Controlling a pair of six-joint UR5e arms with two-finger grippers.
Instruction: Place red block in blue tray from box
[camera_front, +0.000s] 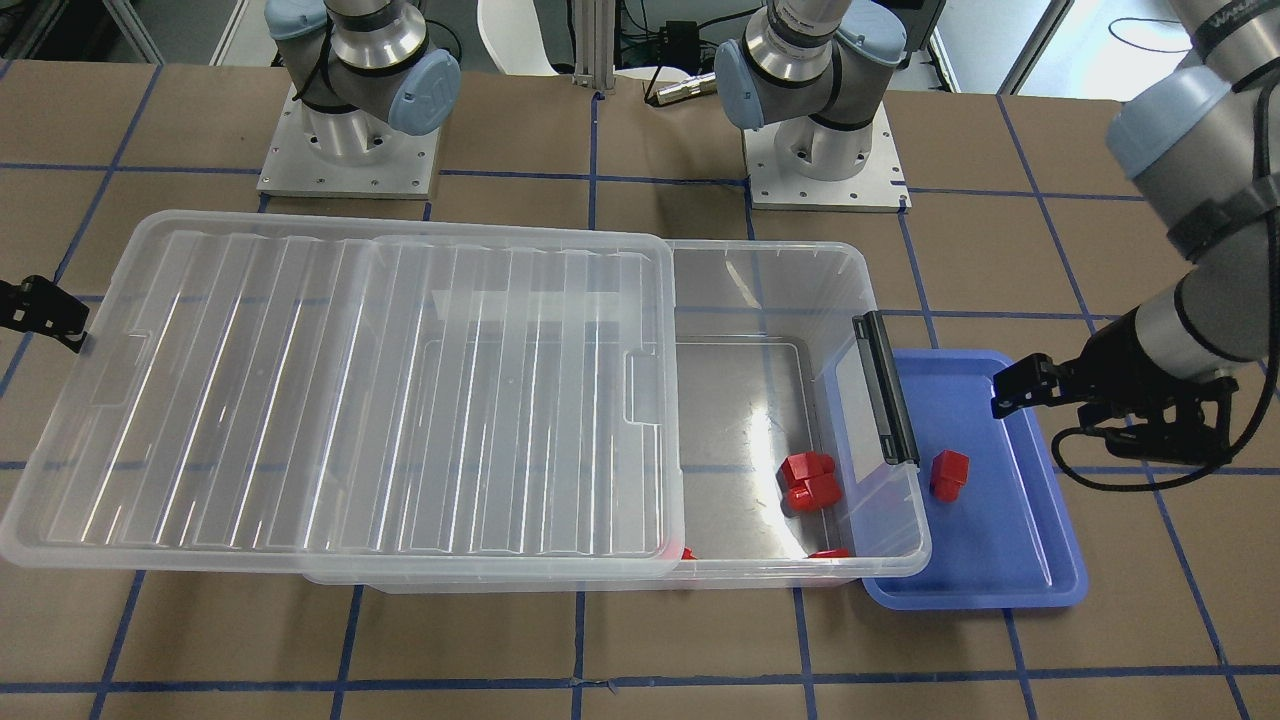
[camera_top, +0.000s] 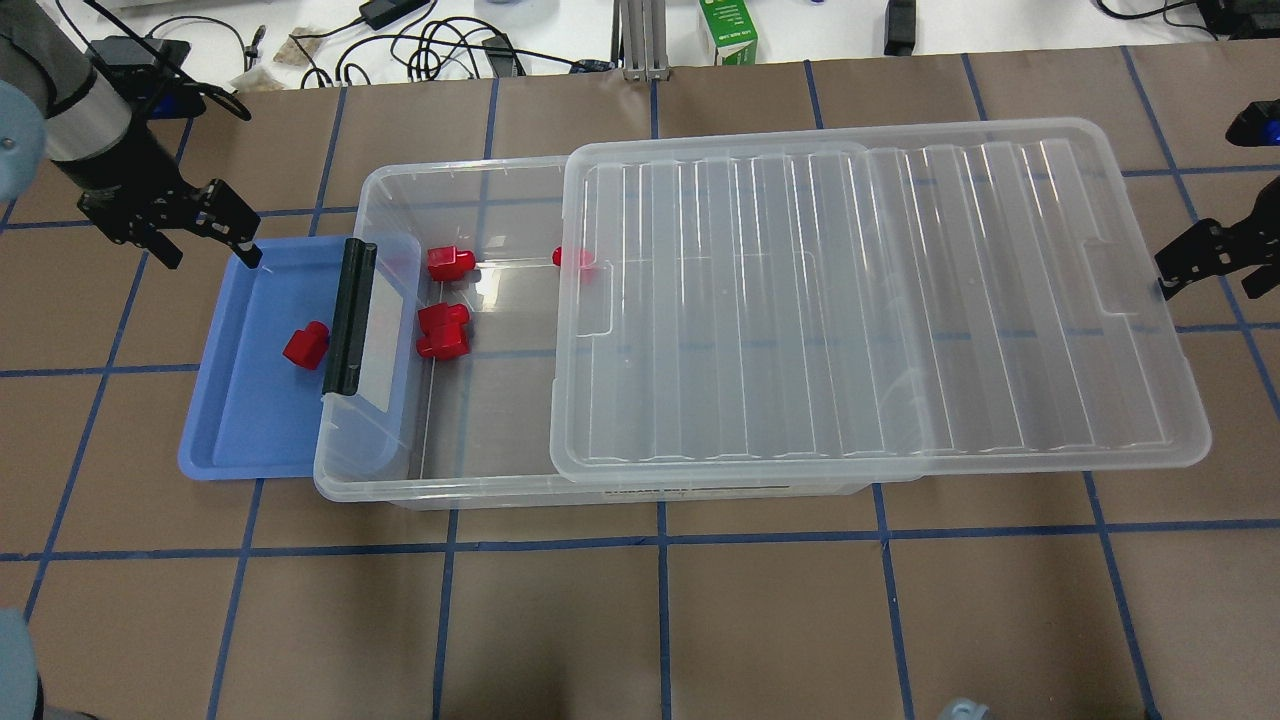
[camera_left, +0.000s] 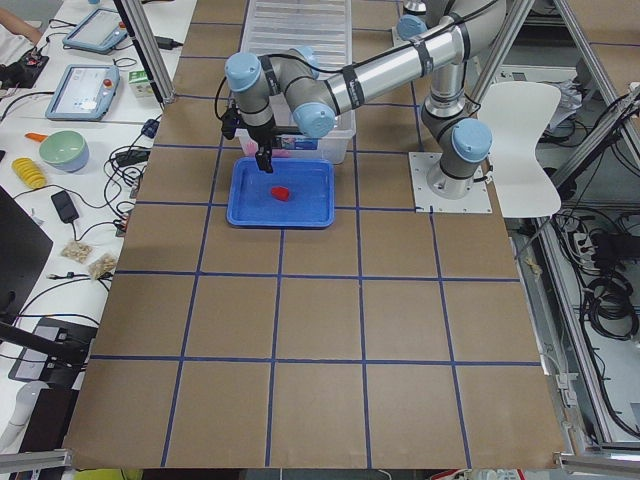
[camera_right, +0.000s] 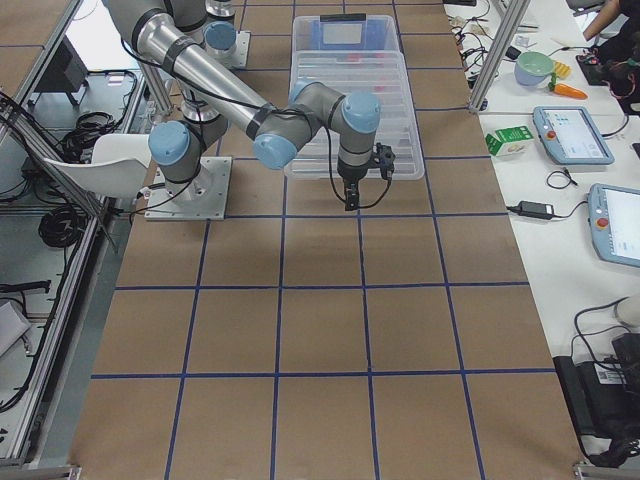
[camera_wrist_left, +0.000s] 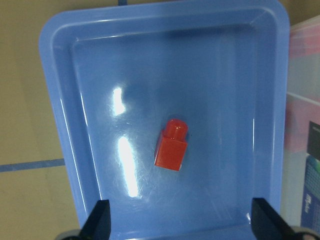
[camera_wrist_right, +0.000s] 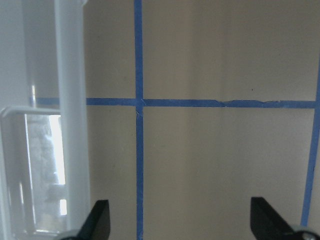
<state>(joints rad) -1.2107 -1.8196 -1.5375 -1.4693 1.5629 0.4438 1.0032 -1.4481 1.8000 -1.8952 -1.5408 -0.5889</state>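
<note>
The small red block (camera_wrist_left: 171, 146) lies on its side in the blue tray (camera_wrist_left: 225, 75), also seen from overhead (camera_top: 305, 344) and from the front (camera_front: 948, 474). The tray (camera_top: 250, 420) sits beside the handle end of the clear box (camera_top: 450, 172). My left gripper (camera_top: 212, 258) is open and empty, hovering above the tray's far edge; its fingertips (camera_wrist_left: 100, 220) frame the block from above. My right gripper (camera_top: 1210, 285) is open and empty beside the lid's far end, over bare table (camera_wrist_right: 200, 150).
The ribbed clear lid (camera_top: 870, 300) is slid toward my right and covers most of the box. Red blocks (camera_top: 443, 330) (camera_top: 450, 262) lie in the uncovered end, and another (camera_top: 572, 258) shows at the lid's edge. The black clip handle (camera_top: 348, 318) is beside the tray.
</note>
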